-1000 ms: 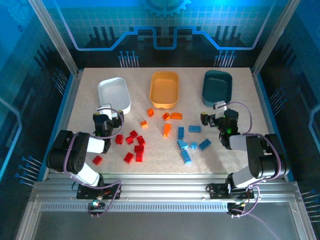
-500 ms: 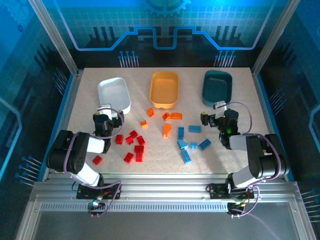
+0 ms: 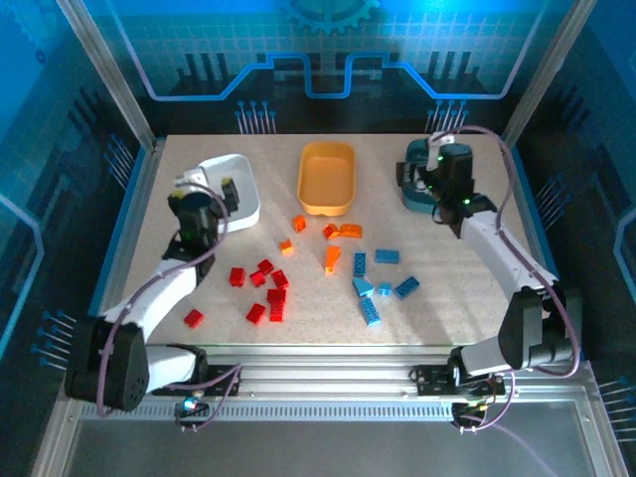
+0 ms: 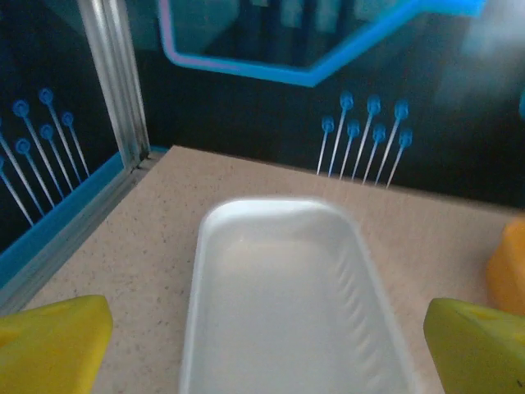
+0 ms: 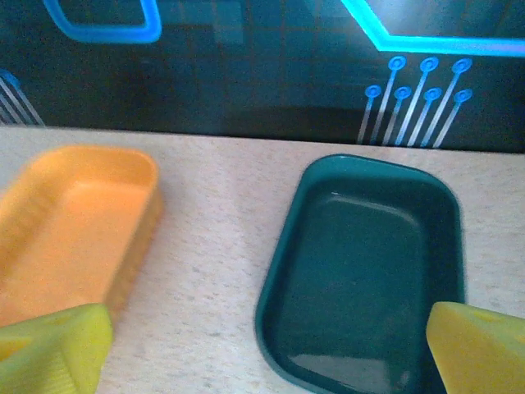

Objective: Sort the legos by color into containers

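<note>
left gripper (image 3: pixel 229 191): released, spread wide, empty; hovering over the near end of the white tub, yellow fingertips (image 4: pixel 51 341) framing it in the wrist view.
white tub (image 3: pixel 243 164): far left on the table (image 3: pixel 159 268), empty as far as visible.
red legos (image 3: pixel 260 283): scattered on the near-left table, near the white tub, one stray lying nearer and further left.
orange tub (image 3: pixel 326 179): far centre, empty.
orange legos (image 3: pixel 330 238): loose on the table just near of the orange tub.
blue legos (image 3: pixel 383 278): spread centre-right, near of the teal tub.
teal tub (image 3: pixel 417 154): far right, empty in the wrist view (image 5: pixel 361 271).
right gripper (image 3: pixel 415 185): released, wide open, holding nothing; hanging over the left near part of the teal tub.
handling: probably very light, rigid, hard plastic; smooth sides likely slippery, easily flicked or skidded by a fingertip; not fragile.
hold: best pinched across two flat opposite sides, coming straight down, picking outliers before tightly packed pieces.
change, left: arm no longer folded low beside the red legos; now stretched far, gripper up at the white tub.
change, right: likewise unfolded from beside the blue legos, now reaching far over the teal tub.
unchanged: all legos and tubs in the same places; nothing sorted yet.
</note>
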Tool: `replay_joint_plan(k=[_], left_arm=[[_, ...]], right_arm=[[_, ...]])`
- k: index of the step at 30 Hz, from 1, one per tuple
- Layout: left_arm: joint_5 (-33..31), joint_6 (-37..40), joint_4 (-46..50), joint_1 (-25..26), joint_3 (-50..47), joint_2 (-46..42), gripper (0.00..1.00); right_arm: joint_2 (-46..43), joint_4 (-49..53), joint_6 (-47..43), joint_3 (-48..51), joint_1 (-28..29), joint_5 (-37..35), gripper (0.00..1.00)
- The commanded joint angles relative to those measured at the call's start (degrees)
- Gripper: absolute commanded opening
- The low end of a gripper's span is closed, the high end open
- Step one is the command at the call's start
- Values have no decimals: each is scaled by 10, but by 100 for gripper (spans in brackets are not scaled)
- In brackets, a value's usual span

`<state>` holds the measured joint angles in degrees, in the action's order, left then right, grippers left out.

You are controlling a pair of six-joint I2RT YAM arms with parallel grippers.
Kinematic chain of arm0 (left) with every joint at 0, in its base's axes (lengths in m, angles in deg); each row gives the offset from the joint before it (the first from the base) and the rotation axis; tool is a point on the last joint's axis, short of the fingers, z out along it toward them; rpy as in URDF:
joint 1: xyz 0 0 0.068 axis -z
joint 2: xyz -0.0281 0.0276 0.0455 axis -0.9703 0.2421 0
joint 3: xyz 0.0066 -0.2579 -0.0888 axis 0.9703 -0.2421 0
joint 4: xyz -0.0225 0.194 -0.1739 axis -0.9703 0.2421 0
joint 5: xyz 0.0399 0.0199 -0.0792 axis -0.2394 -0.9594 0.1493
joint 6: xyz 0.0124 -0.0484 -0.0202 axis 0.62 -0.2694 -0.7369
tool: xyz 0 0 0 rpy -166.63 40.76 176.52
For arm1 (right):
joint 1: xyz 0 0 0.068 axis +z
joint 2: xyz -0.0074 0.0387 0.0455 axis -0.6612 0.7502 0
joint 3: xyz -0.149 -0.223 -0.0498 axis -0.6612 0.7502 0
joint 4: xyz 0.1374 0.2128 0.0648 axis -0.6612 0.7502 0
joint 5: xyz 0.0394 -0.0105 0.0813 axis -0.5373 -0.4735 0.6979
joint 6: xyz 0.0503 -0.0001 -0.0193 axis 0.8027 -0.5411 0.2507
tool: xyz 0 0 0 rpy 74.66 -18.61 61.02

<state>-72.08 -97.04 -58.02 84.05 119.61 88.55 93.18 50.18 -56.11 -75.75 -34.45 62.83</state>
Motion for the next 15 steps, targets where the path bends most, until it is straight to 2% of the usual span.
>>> replay_joint_plan(k=[1,2,3,6,7,8,11,12,13,15], left_arm=[[-32,-161,297,-3,107,-15,99],[-8,-181,320,-8,116,-11,99],[30,-191,311,-15,114,-8,99],[130,-209,300,-36,115,12,98],[147,-202,309,-38,128,22,93],[165,-198,324,-38,145,37,89],[219,-196,354,-38,191,82,80],[239,-196,367,-38,209,101,76],[251,-199,377,-38,224,118,73],[278,-203,405,-39,260,160,61]], right_arm=[[42,97,96,-9,-85,256,100],[51,80,124,-7,-103,284,100],[59,82,140,-12,-108,268,100],[94,163,113,-70,-90,151,100],[105,170,115,-79,-92,146,100],[115,157,131,-76,-104,171,100],[151,60,205,-46,-165,319,100],[161,70,199,-57,-166,326,96],[169,121,169,-85,-151,274,89],[190,201,115,-141,-110,160,87]])
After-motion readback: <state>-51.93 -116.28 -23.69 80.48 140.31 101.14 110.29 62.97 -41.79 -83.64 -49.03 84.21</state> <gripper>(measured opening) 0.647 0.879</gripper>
